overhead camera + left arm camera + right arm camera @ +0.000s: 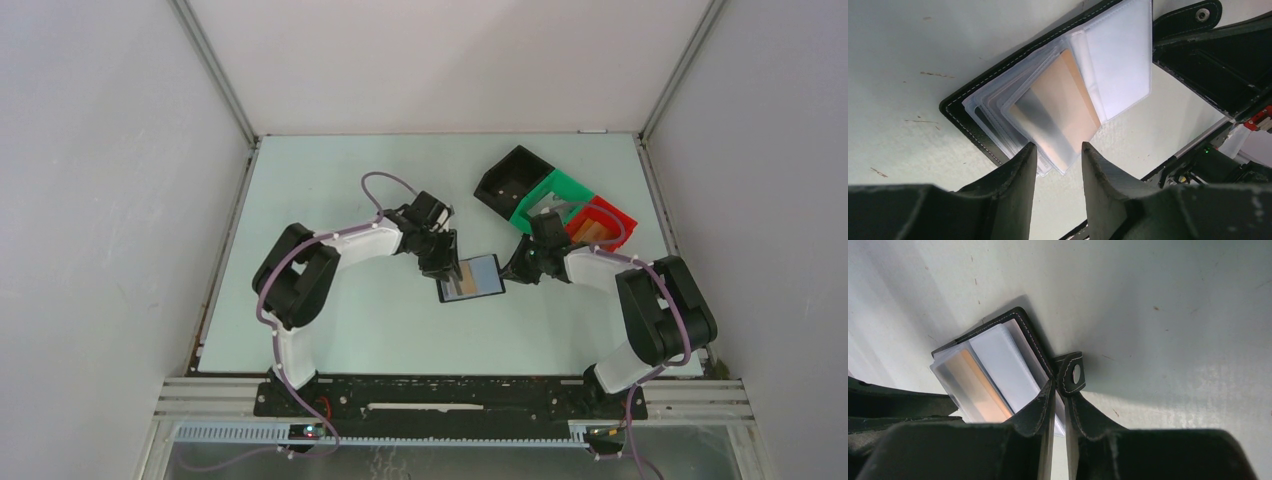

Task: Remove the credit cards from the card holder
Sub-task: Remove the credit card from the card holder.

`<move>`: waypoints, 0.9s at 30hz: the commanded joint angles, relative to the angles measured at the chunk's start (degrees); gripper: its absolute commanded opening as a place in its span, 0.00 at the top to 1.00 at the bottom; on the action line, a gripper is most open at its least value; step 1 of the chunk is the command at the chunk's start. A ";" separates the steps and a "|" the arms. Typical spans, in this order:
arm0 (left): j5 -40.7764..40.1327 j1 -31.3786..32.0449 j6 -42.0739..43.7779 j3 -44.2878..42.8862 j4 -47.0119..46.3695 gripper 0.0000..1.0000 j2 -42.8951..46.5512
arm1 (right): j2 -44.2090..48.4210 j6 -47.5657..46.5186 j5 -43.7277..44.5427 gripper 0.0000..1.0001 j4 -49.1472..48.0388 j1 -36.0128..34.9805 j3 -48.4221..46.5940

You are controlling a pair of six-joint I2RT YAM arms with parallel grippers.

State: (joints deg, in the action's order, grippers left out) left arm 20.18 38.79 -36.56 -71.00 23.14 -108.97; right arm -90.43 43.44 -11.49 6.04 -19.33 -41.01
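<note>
My left gripper: jaws stood parted, empty, straddling protruding card ends. My right gripper: pinched closed on the card holder beside its tab. It lay open, midway between the bench's left and right edges. The credit cards: likely light, stiff, slick; I'd pinch the exposed ends.

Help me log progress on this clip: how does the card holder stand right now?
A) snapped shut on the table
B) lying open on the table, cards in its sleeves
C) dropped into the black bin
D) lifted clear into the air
B: the card holder lies spread open on the table, with pale credit cards in its sleeves and the right hand pinching its edge.
</note>
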 commanded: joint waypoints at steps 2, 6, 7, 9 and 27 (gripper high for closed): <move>3.08 1.41 1.65 -4.46 -0.44 0.58 2.34 | -1.50 0.81 0.06 0.81 -0.95 -1.24 -1.09; 3.88 1.76 1.25 -4.71 -1.96 0.58 3.29 | -1.42 0.81 0.15 0.81 -0.77 -1.29 -1.09; 4.23 1.87 1.21 -4.98 -2.27 0.58 3.34 | -1.45 0.90 0.15 0.81 -0.80 -1.24 -1.09; 5.32 1.99 1.28 -6.04 -2.52 0.57 2.84 | -1.42 0.93 0.10 0.81 -0.86 -1.32 -1.04; 8.63 2.17 1.90 -11.12 -0.76 0.57 -4.57 | 0.82 0.47 0.71 0.81 0.82 -1.13 -1.04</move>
State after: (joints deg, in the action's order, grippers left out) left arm 28.01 40.71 -36.01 -79.46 20.93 -112.66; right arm -90.54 43.83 -11.51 5.52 -20.08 -41.01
